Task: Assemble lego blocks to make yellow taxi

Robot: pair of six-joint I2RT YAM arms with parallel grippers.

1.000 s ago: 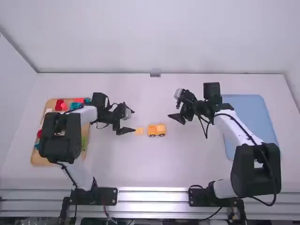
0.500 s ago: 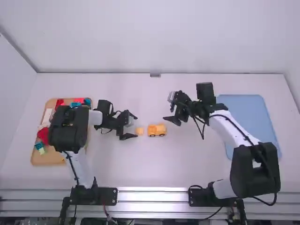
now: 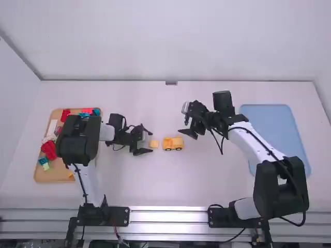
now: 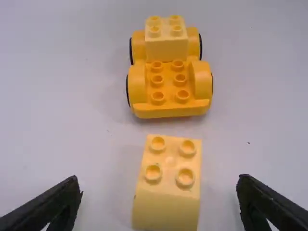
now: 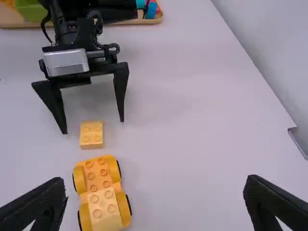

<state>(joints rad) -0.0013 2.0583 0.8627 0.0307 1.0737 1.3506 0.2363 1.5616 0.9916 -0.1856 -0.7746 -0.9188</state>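
L pincer (image 3: pixel 151 142) & R pincer (image 5: pixel 155 178) both wide apart, empty – centre L on block (image 4: pixel 166 207), nip squarely, keep studs (image 4: pixel 185 178) level.

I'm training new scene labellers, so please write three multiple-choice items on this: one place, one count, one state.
1. Where is the loose block?
A) blue tray
B) between left gripper and car
C) wooden tray

2. How many studs top it?
A) four
B) two
C) six

3. The left gripper's fingers are:
A) shut
B) clamped on the car
C) open

1: B, the car stands beyond it from that gripper.
2: A, two rows of two show.
3: C, gaps show on both its sides.
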